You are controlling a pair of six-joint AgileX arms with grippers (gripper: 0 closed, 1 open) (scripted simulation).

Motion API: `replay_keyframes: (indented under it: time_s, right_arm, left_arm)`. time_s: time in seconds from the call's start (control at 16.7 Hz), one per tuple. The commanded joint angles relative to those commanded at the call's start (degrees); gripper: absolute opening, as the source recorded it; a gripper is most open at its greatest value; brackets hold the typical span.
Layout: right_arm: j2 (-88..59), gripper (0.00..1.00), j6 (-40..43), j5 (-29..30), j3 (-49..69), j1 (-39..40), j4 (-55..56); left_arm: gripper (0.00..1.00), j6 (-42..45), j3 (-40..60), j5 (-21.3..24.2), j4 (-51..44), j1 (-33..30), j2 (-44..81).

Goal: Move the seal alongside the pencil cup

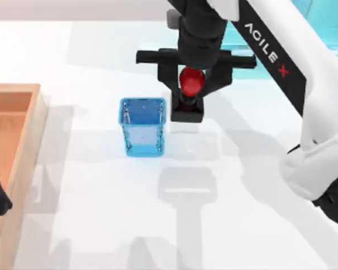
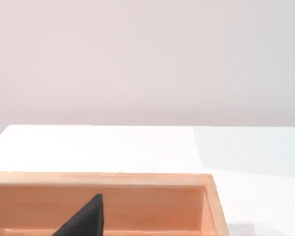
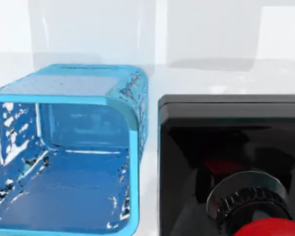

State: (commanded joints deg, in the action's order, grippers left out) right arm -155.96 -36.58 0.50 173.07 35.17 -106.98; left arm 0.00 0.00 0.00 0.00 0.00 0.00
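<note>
Right arm: white AgileX limb crossing the top view from the right edge, cut off by the frame.
Right gripper [image 1: 191, 89]: over the seal, fingers clenched on its red knob.
Seal [image 1: 188, 97]: just beside the pencil cup's right wall, narrow gap between; black base partly hidden by the gripper.
Pencil cup [image 1: 143, 126]: upright, mid-table.
Left gripper [image 2: 83, 220]: parked over the wooden tray [image 1: 16, 157] at the table's left; finger state cannot be told.

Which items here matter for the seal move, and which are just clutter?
In play: seal, beside the pencil cup; right gripper around the seal's red knob.
Clutter: wooden tray at table's left, light-blue shelf unit at back right; left gripper parked over the tray.
</note>
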Motion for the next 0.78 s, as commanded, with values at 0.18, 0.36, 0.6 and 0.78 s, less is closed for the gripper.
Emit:
replay_keyframes:
  time_s: [0.18, 0.36, 0.6, 0.78]
  right_arm:
    - [-0.3, 0.0, -0.2, 0.0, 0.4, 0.2, -0.1]
    - [-4.7, 0.0, -0.3, -0.3, 9.3, 0.3, 2.0]
    - [-7.1, 0.0, -0.3, 0.0, 12.0, 0.3, -3.2]
    - [-7.9, 0.0, -0.3, 0.1, 13.0, 0.3, -5.0]
  left_arm:
    - [1.0, 0.0, 0.0, 0.0, 0.0, 0.0, 0.0]
    - [1.0, 0.0, 0.0, 0.0, 0.0, 0.0, 0.0]
    - [1.0, 0.0, 0.0, 0.0, 0.0, 0.0, 0.0]
    - [1.0, 0.0, 0.0, 0.0, 0.0, 0.0, 0.0]
